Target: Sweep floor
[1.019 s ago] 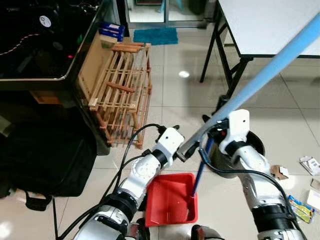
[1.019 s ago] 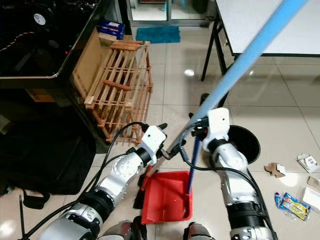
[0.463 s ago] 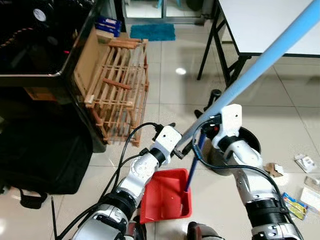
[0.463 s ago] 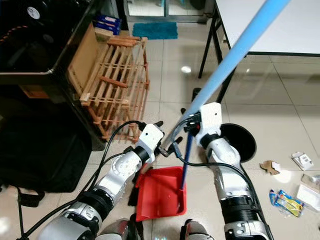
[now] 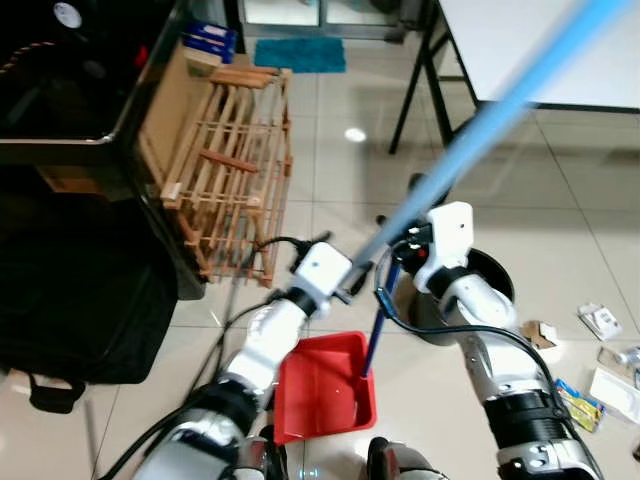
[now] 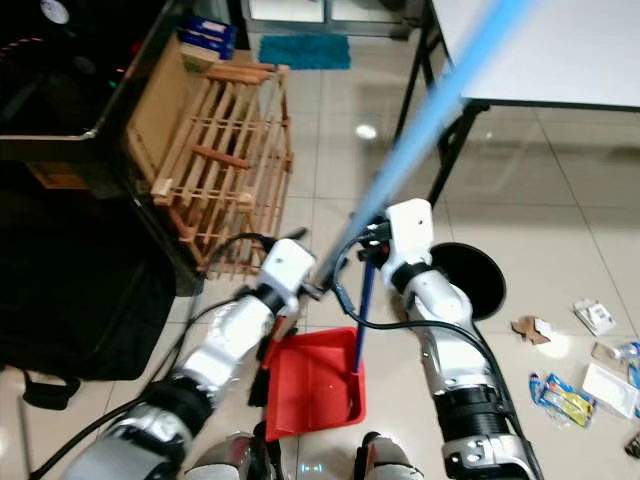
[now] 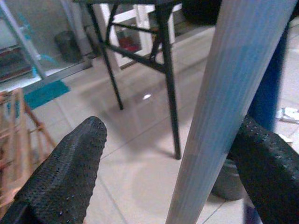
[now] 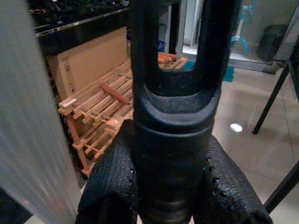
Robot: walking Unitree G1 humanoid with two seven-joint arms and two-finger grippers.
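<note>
Tilted steeper, ribbed blue broom pole (image 5: 480,125) between open jaws.

Light blue broom handle (image 5: 500,105) slanting from centre to upper right of the frame, red dustpan (image 5: 322,388) lying on the pale tiled floor at lower centre, its dark blue upright handle (image 5: 376,330) rising from its right edge

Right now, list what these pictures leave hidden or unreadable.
- Broom head: the light blue broom pole runs down behind the left tool.
- Pole's top: cut by the eye views' upper edge.
- Litter wrappers: print too small to read.
</note>
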